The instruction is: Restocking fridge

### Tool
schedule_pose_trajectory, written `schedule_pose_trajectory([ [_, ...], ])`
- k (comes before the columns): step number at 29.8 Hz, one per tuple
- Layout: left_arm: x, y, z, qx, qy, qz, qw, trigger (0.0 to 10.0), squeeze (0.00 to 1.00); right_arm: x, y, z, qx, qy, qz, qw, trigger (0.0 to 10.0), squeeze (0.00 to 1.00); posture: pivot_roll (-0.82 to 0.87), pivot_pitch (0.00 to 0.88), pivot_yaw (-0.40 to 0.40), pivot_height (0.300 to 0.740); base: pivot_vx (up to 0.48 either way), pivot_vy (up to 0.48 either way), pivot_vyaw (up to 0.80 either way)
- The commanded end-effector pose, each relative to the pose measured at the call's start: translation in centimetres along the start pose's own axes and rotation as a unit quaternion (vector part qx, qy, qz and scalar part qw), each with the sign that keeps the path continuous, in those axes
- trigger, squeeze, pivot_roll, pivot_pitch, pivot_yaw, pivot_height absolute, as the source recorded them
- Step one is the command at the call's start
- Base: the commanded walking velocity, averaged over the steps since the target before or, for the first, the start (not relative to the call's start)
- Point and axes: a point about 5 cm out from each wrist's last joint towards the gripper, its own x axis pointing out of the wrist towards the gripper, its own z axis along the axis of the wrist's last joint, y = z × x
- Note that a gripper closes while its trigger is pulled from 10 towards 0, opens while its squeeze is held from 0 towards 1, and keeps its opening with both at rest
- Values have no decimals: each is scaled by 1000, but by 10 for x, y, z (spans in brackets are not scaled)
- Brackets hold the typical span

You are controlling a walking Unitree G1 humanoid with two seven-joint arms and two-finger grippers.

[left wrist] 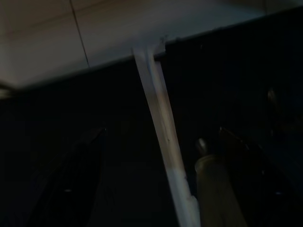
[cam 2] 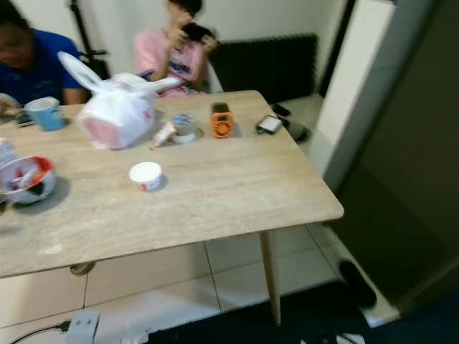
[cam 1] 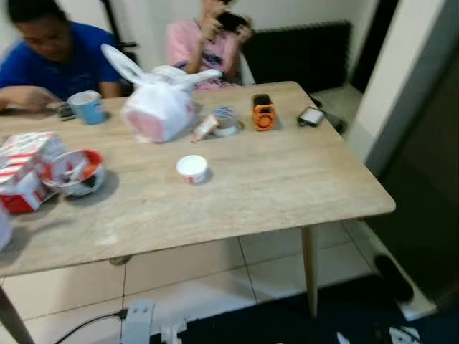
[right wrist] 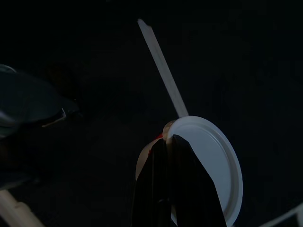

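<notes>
A small white-lidded cup [cam 1: 192, 168] with a red side stands near the middle of the wooden table [cam 1: 287, 186]. In the right wrist view, my right gripper [right wrist: 171, 139] is shut on the rim of a similar white-lidded cup [right wrist: 213, 165] against a dark background. The left wrist view is dark. It shows my left gripper [left wrist: 162, 130] open with nothing between its fingers, low beside a pale strip on the dark floor and the tiled floor.
On the table are a knotted white plastic bag [cam 1: 159, 107], a small tub [cam 1: 225, 120], an orange gadget [cam 1: 263, 112], a blue mug [cam 1: 88, 107] and a red bowl [cam 1: 75, 172]. Two people sit at the far side. A dark tall panel [cam 1: 423, 179] stands at the right.
</notes>
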Motion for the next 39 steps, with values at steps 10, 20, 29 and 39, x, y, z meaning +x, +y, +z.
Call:
schedule_pose_trajectory([
  [10,-1,-2,-10,32,14,-3,999,10000,0,0,3,8,-14,-13,0,1000,10000,0,-115,0,67,740,0,0,-775],
  [20,-5,20,-15,-30,13,37,999,10000,0,0,20,10,-49,-10,23,998,10000,0,-42,0,42,740,0,0,-775],
  [29,-9,37,-18,-65,18,67,996,10000,0,-1,37,34,-100,-47,42,993,10000,0,-30,0,52,740,0,0,-775],
  [39,-19,46,-54,-153,54,91,982,10000,0,-1,41,28,-188,-43,63,979,10000,0,8,0,23,740,0,-190,-154],
])
